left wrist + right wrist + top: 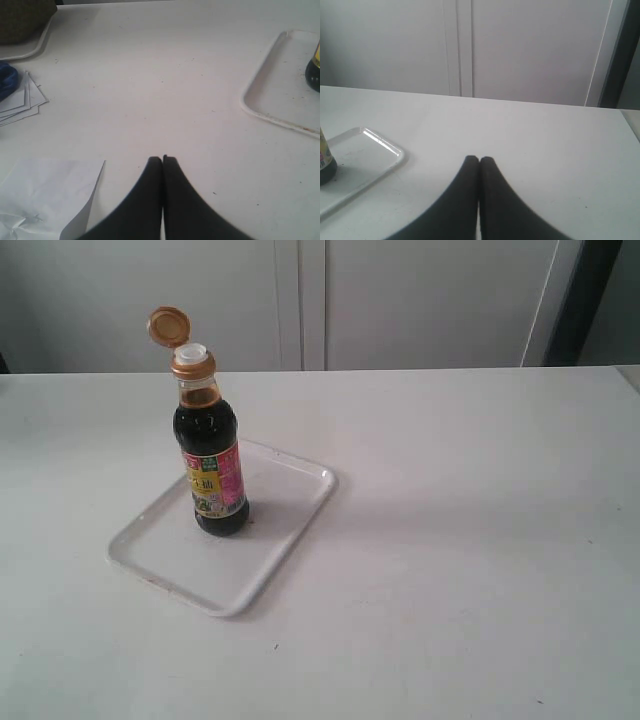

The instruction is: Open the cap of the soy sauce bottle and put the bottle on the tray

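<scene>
Soy sauce bottle (211, 455) upright on the tray (262, 565), cap (167, 326) flipped open.

The exterior view alone shows the whole bottle: the cap hangs back on its hinge, exposing the white spout (193, 351), and the tray lies flat on the white desk (470, 540). No arm appears there. The left wrist view shows the left pincer (162, 159) pressed together and empty over bare desk, well apart from the tray, plus loose paper sheets (22, 100) seen in no other view. The right wrist view shows the right pincer (479, 159) likewise pressed together and empty, with only the bottle's base visible at the frame edge.
</scene>
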